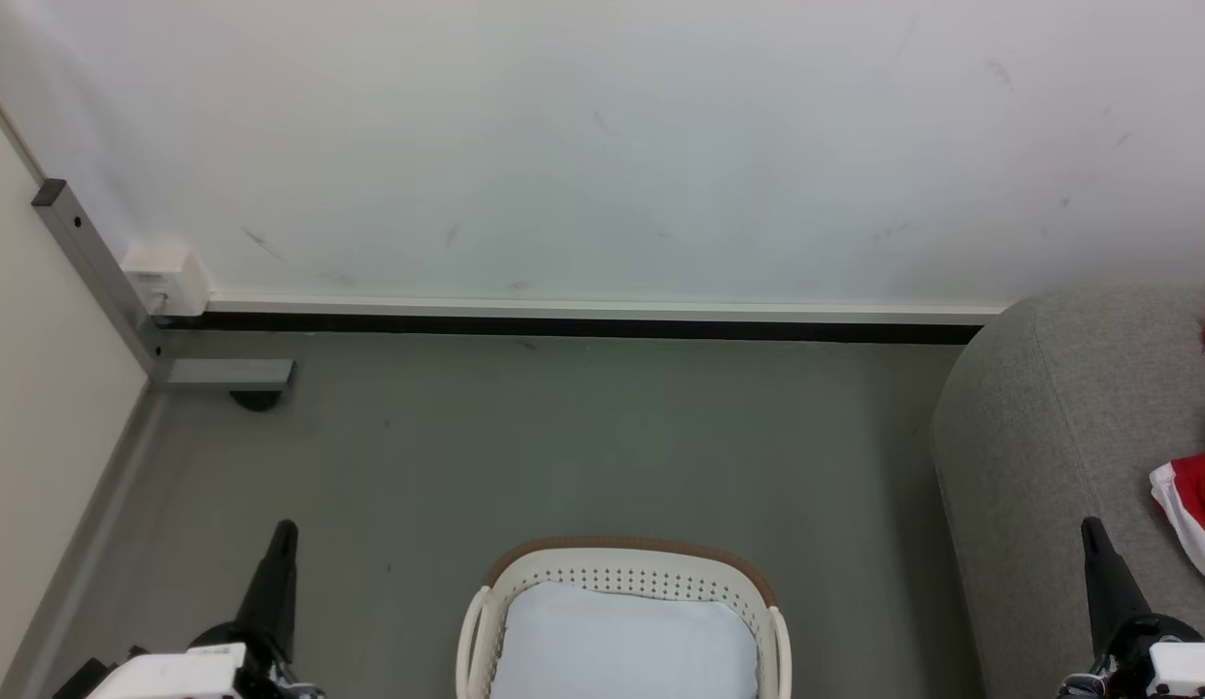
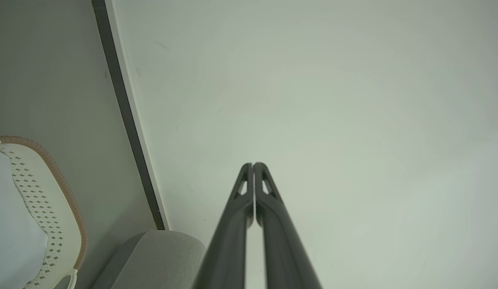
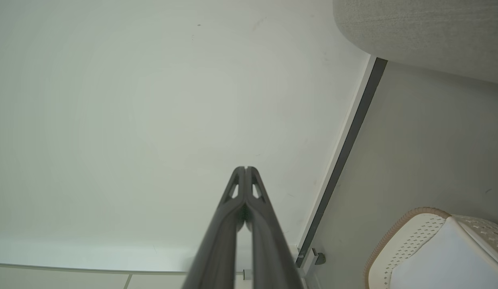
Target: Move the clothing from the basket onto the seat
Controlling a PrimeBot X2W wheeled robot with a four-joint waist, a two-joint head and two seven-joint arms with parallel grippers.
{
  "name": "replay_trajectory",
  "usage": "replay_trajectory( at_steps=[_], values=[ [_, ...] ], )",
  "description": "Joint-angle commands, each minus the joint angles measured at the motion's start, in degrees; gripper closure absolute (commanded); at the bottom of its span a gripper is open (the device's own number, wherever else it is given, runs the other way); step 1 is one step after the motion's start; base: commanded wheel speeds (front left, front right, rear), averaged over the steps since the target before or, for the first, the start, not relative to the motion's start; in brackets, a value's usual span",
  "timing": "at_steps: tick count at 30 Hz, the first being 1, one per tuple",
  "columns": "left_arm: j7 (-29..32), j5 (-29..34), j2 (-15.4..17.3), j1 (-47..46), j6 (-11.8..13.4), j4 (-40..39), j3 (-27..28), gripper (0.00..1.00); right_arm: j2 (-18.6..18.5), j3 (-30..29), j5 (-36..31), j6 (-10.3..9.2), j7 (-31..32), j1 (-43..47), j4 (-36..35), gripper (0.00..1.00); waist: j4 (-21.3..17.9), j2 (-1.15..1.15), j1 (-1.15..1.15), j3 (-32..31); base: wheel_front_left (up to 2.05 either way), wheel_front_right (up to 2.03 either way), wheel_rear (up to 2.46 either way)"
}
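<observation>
My left tool (image 1: 285,532) and right tool (image 1: 1090,529) are pinched shut, empty; the basket (image 1: 629,549) at bottom centre seems bare, clothing (image 1: 1196,500) lying nearest my right.

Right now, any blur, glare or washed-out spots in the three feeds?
Head view: even, soft light, no glare, sharp; the pale bottom of the basket looks nearly washed out, and the clothing on the seat is cut by the right edge. Left wrist view: left gripper sharp at the tips, blurred near the lens. Right wrist view: same on the right gripper.
</observation>
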Motion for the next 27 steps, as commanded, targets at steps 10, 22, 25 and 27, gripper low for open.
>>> replay_trajectory(
  at_steps=[10,22,25,27],
  values=[
    [0.24,-0.75,0.42,-0.51,-0.27,-0.22,0.13,1.0,-0.46,-0.22,0.01,-0.12,0.24,-0.73,-0.33,1.0,0.0,0.0,0.0,0.0,0.0,0.0,0.0],
    [0.23,-0.75,0.42,-0.5,-0.27,-0.22,0.12,1.0,-0.46,-0.22,0.01,-0.12,0.24,-0.73,-0.34,1.0,0.0,0.0,0.0,0.0,0.0,0.0,0.0],
    [0.23,-0.75,0.42,-0.5,-0.27,-0.22,0.12,1.0,-0.46,-0.22,0.01,-0.12,0.23,-0.72,-0.34,1.0,0.0,0.0,0.0,0.0,0.0,0.0,0.0],
    [0.23,-0.75,0.42,-0.5,-0.27,-0.22,0.12,1.0,-0.46,-0.21,0.01,-0.12,0.23,-0.72,-0.34,1.0,0.0,0.0,0.0,0.0,0.0,0.0,0.0]
  ],
)
